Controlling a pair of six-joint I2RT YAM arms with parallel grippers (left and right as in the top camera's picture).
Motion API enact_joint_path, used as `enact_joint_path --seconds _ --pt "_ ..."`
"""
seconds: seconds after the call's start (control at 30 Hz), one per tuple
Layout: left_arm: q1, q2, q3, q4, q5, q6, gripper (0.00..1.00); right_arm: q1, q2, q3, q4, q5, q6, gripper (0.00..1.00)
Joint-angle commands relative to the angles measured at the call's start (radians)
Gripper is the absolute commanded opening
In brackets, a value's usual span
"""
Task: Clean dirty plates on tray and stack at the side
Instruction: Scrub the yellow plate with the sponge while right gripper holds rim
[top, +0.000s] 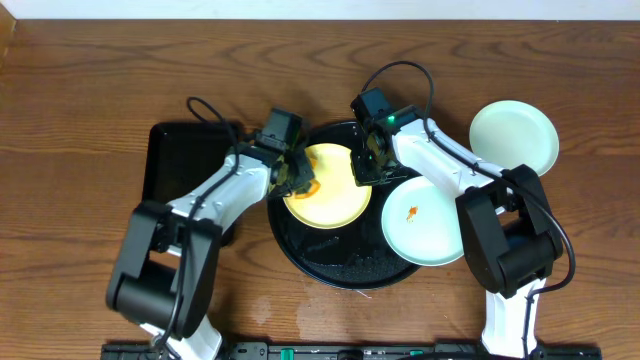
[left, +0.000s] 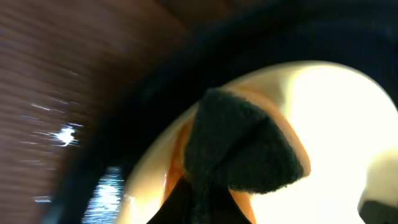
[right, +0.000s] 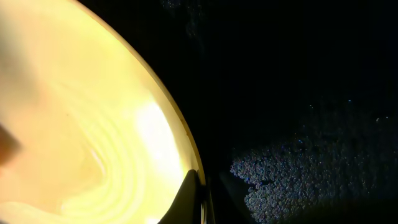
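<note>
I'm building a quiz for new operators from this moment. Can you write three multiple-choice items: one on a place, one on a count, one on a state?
1. Where does the yellow plate lie?
A. inside the round black tray
B. on the bare table
C. stacked on another plate

2. How many plates show in the overhead view?
A. two
B. three
C. four

3. What is the left gripper doing?
A. hanging open above the table
B. holding a dark cloth against the yellow plate
C. lifting a plate by its rim

Answers:
1 A: the tray's rim rings the yellow plate.
2 B: the yellow plate, a smeared pale plate overlapping the tray's right rim, and a clean pale plate on the table.
3 B: the left wrist view shows the cloth on the plate with its orange part showing.
</note>
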Motion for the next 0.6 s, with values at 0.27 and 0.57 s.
enact_joint_path --seconds 0.27,0.57 --pt "0.007 -0.208 -0.004 0.03 -0.057 0.019 0.07 -0.001 0.014 0.006 -0.008 0.029 -0.007 0.01" --pt "-0.058 -0.106 -0.005 0.029 0.007 -0.074 0.08 -0.001 0.014 0.006 0.0 0.029 0.016 0.01"
